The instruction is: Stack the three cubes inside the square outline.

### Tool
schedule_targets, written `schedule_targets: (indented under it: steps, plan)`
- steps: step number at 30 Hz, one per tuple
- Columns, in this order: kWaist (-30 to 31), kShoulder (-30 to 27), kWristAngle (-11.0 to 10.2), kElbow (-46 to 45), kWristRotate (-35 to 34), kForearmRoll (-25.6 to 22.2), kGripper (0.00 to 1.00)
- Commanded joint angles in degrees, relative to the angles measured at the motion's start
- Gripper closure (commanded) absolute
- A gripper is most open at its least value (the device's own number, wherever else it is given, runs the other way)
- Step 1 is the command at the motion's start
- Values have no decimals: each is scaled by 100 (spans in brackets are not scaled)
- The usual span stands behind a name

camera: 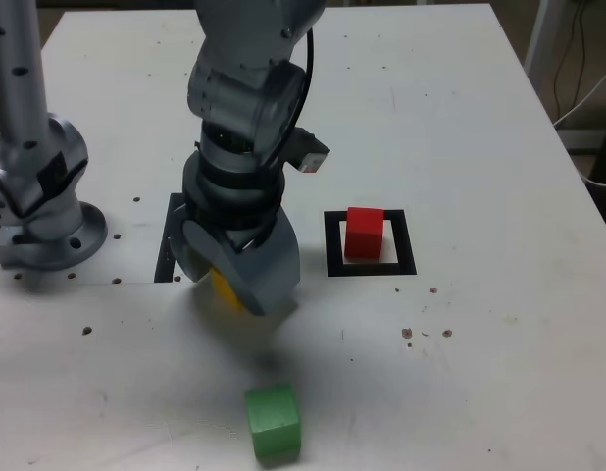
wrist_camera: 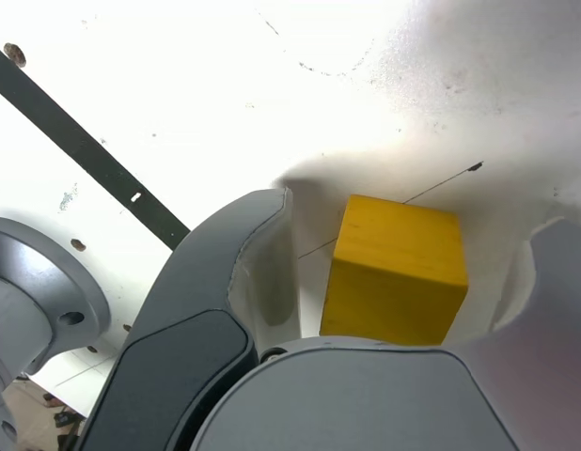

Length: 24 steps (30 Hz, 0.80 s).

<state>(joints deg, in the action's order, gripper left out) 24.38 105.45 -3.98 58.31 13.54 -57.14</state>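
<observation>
Yellow cube [wrist_camera: 394, 272] sits on the table [camera: 450, 118] between the tool's [wrist_camera: 413, 249] parted fingers, a gap on either side. Red cube [camera: 364, 234] lies inside the outline [camera: 408, 257], to the exterior view's right.

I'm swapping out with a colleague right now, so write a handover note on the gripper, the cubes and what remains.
Gripper: open, fingers on either side of the yellow cube, with gaps showing; not gripped.
Red cube: inside the square outline.
Green cube: on the table, nearest the exterior view's bottom edge.
Done: red placed.
Left: yellow and green, both still to be stacked.
</observation>
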Motion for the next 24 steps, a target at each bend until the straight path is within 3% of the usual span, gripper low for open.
schedule_targets:
  steps: [1, 5, 24]
  plan:
    - [23, 10, -52, -24, -30, 65, 55]
    - [48, 2, -102, -36, -40, 147, 66]
    - [49, -30, -95, -19, -84, 76, 66]
